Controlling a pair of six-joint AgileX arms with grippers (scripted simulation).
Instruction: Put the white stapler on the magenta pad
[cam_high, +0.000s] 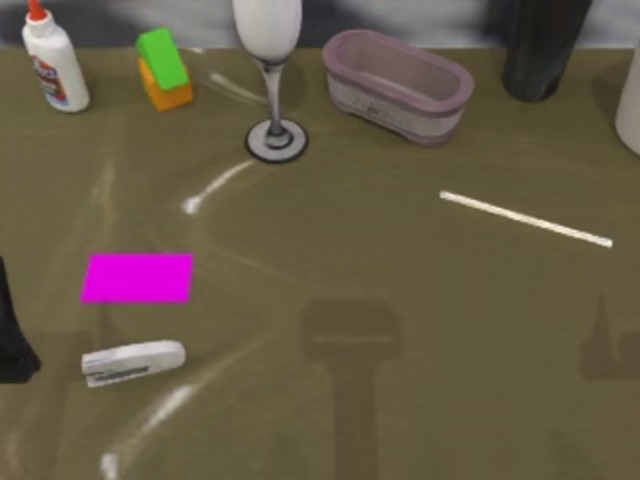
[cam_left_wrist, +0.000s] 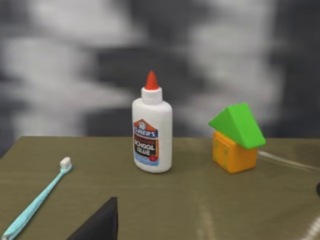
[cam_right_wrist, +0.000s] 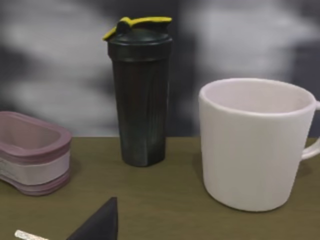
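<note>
The white stapler (cam_high: 132, 362) lies flat near the front left of the table, its rounded end pointing right. Just behind it, with a small gap between them, lies the magenta pad (cam_high: 137, 277), bare. My left gripper (cam_high: 14, 340) shows as a dark shape at the table's left edge, left of the stapler and apart from it. In its wrist view one dark fingertip (cam_left_wrist: 102, 222) shows with bare table beside it, so it is open and holds nothing. My right gripper is outside the top view. Its fingertip (cam_right_wrist: 102, 220) also stands alone, open and empty.
Along the back stand a glue bottle (cam_high: 54, 62), a green-and-orange block (cam_high: 163, 68), a wine glass (cam_high: 272, 70), a mauve tub (cam_high: 397, 84), a dark shaker (cam_high: 540, 45) and a white mug (cam_right_wrist: 255, 145). A thin white stick (cam_high: 525, 218) lies at the right. A teal toothbrush (cam_left_wrist: 40, 200) lies far left.
</note>
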